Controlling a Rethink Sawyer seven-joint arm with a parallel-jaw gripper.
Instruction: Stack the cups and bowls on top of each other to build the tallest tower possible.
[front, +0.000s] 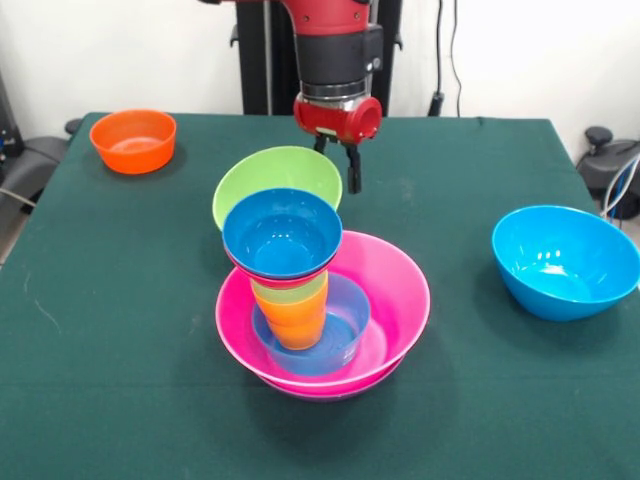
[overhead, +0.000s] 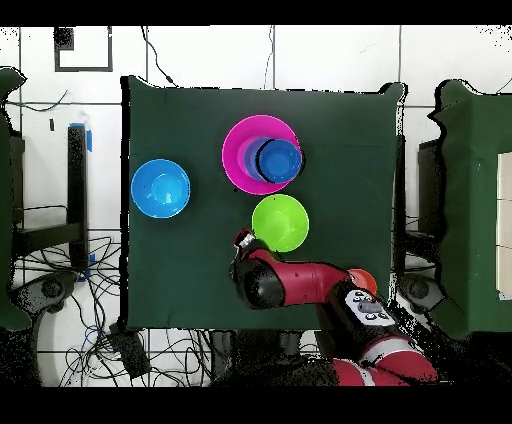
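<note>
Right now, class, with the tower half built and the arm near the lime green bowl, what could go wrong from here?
1. The dark-blue bowl tops narrow stacked cups and looks tilted, so a nudge could topple it.
2. The gripper hangs at the rim of the lime green bowl, close behind the tower; swinging that bowl across might clip the stack.
3. The sky-blue bowl is wide, so it may sit unsteadily on top.
</note>
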